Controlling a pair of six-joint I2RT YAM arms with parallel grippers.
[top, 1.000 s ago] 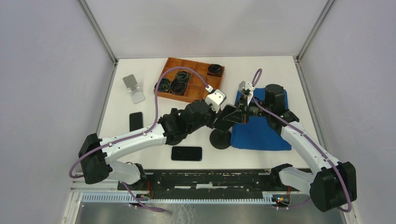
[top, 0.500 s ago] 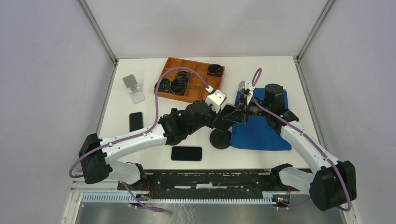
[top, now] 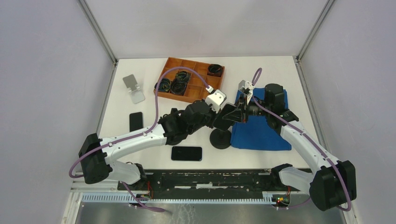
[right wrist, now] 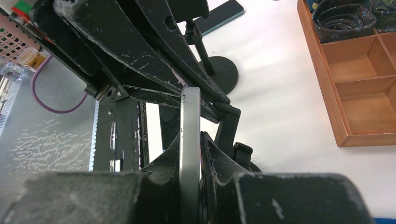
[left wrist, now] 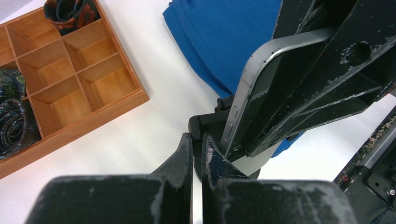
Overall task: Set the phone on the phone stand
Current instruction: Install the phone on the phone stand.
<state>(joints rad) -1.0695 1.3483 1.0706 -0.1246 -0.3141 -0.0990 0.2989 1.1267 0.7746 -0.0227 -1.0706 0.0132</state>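
My right gripper (right wrist: 190, 138) is shut on a phone (right wrist: 190, 107) with a silver edge, held upright and edge-on between its jaws. In the top view that phone (top: 225, 119) hangs just above the black phone stand (top: 220, 139), which has a round base and a thin pole. My left gripper (left wrist: 198, 140) is shut on the phone stand's cradle. Its tips are right against the stand's black cradle (left wrist: 205, 125), beside the phone's (left wrist: 247, 91) lower corner. From the right wrist, the stand's base (right wrist: 223, 72) shows behind the left arm's fingers (right wrist: 140, 42).
A folded blue cloth (top: 261, 133) lies under my right arm. A wooden divider tray (top: 180, 96) holding dark coiled items stands at the back. A silver stand (top: 133, 88) is at the far left. Two more phones lie flat, one on the left (top: 136, 121), one near the front edge (top: 187, 153).
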